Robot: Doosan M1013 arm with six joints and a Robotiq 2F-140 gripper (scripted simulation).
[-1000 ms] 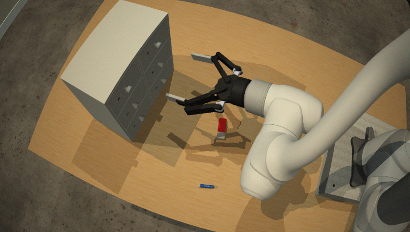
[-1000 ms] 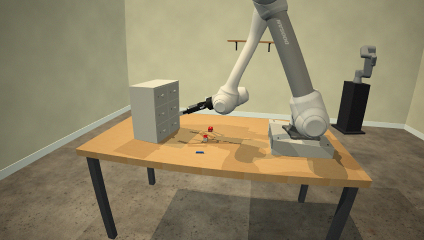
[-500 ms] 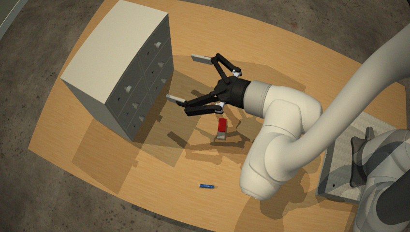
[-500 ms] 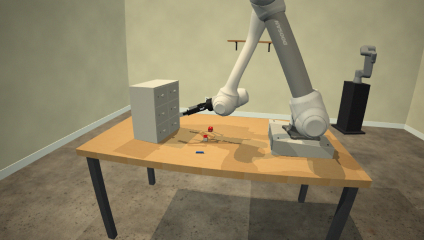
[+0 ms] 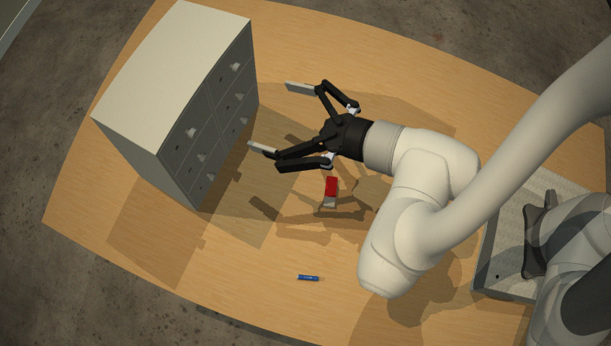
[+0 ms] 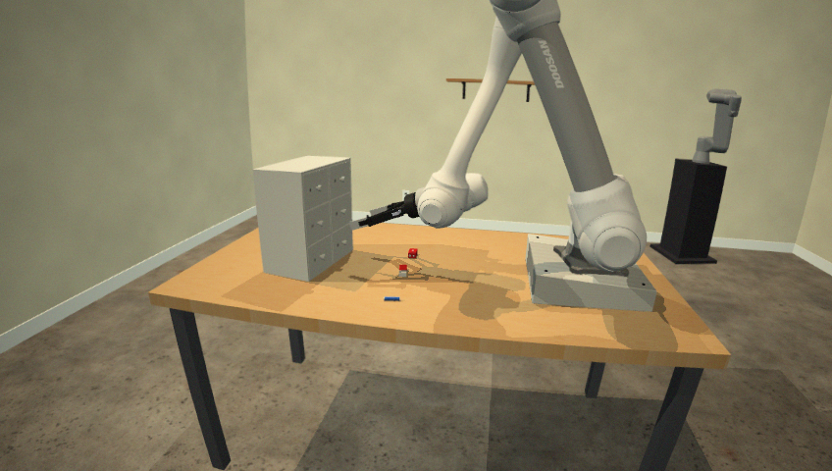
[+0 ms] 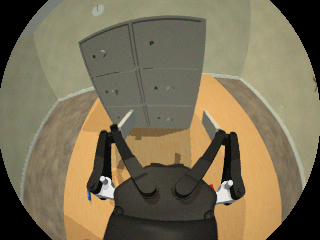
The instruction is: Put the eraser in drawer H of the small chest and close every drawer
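Observation:
The small chest [image 5: 171,73] [image 6: 286,216] [image 7: 143,70] stands at the table's left. Its grey front has two columns of three drawers, all flush. I cannot read the drawer marks. The eraser [image 5: 330,187] [image 6: 402,270] is a red and grey block lying on the table in front of the chest, under my wrist. In the exterior view a small red piece [image 6: 412,252] sits just behind it; I cannot tell if it is a separate thing. My gripper [image 5: 280,117] [image 6: 378,208] [image 7: 168,116] is wide open and empty. It tilts down toward its fingertips, pointing at the chest front, a short way off it.
A small blue cylinder [image 5: 308,277] [image 6: 391,298] lies near the table's front edge. The arm's grey base plate [image 5: 506,240] [image 6: 584,288] takes the right end of the table [image 5: 274,38]. A black pedestal [image 6: 692,210] stands on the floor behind.

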